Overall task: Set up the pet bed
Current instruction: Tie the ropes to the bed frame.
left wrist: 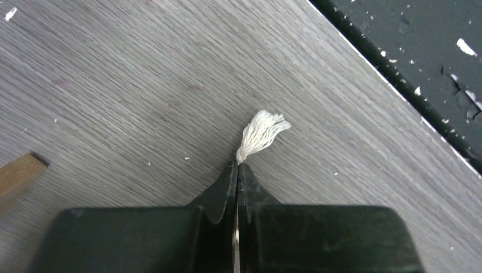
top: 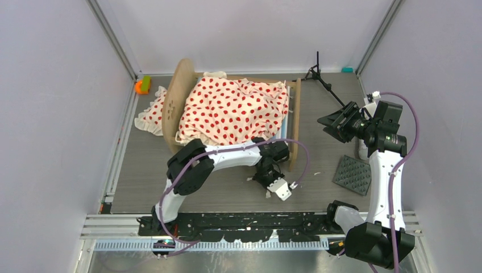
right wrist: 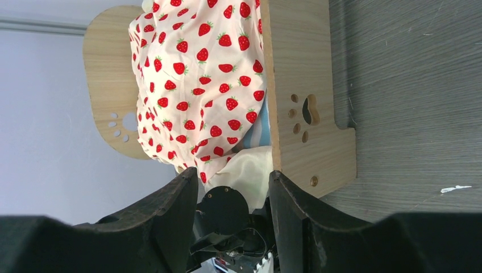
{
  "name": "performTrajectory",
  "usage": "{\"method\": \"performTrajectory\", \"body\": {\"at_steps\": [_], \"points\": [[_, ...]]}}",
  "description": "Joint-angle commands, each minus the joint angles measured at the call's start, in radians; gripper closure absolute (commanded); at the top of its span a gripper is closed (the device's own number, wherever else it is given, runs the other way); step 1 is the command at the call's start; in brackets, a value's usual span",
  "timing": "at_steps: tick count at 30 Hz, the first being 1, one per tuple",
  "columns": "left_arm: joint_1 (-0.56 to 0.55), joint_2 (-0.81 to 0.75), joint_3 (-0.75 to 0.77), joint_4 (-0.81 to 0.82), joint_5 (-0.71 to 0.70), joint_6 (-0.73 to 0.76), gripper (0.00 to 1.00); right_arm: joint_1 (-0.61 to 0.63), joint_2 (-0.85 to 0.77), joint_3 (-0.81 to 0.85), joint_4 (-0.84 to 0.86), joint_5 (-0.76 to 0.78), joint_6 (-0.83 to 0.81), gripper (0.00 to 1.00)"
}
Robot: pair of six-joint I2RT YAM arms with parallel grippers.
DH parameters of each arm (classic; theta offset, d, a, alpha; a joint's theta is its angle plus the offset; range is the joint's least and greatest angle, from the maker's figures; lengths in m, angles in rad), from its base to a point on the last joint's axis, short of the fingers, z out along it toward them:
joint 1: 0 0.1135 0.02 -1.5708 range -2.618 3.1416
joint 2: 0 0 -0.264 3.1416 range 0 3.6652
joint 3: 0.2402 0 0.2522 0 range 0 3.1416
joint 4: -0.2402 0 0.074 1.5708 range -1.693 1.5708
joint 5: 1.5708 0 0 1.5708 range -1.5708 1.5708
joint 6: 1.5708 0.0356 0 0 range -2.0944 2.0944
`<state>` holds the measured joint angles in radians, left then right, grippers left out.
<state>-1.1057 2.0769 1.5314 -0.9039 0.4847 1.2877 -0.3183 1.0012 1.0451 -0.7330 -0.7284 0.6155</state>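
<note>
The pet bed [top: 173, 105] stands at the back middle of the table, a light-wood frame with a paw cut-out in its end board [right wrist: 307, 114]. Cream bedding with red spots [top: 233, 111] lies rumpled over it and stays inside the far-left end board. A strip of blue-white mattress [right wrist: 260, 129] shows under it. My left gripper [left wrist: 238, 164] is low over the table in front of the bed, shut on a small white thread tassel [left wrist: 262, 132] that sticks out past its tips. My right gripper [right wrist: 233, 176] hangs open to the right of the bed, facing the end board, with nothing in it.
A black tripod stand [top: 321, 77] is at the back right. A dark studded square mat [top: 352, 173] lies by the right arm. An orange and green object [top: 142, 85] sits in the back left corner. The black rail [left wrist: 420, 62] of the table's near edge lies close ahead of the left gripper.
</note>
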Motion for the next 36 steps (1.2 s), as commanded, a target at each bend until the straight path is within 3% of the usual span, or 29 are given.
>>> {"method": "performTrajectory", "body": {"at_steps": [1, 5, 13, 22, 28, 32, 36], "points": [[-0.002, -0.073, -0.146, 0.127, 0.042, -0.087, 1.0, -0.006, -0.013, 0.007, 0.027, -0.027, 0.011, 0.46], [-0.002, -0.184, -0.298, 0.398, 0.04, -0.263, 1.0, -0.006, -0.025, 0.001, 0.027, -0.026, 0.023, 0.46], [0.001, -0.306, -0.529, 0.775, 0.026, -0.533, 1.0, -0.005, -0.137, -0.085, 0.0, 0.112, -0.025, 0.46], [0.012, -0.349, -0.657, 1.101, -0.173, -0.899, 1.0, 0.016, -0.313, -0.182, 0.171, 0.058, 0.026, 0.46], [0.016, -0.364, -0.734, 1.266, -0.253, -1.071, 1.0, 0.199, -0.384, -0.198, 0.218, 0.063, -0.022, 0.45], [0.018, -0.39, -0.801, 1.385, -0.301, -1.193, 1.0, 0.394, -0.324, -0.136, 0.135, 0.207, -0.104, 0.46], [0.017, -0.414, -0.853, 1.466, -0.324, -1.276, 1.0, 0.541, -0.313, -0.122, 0.162, 0.32, -0.075, 0.47]]}}
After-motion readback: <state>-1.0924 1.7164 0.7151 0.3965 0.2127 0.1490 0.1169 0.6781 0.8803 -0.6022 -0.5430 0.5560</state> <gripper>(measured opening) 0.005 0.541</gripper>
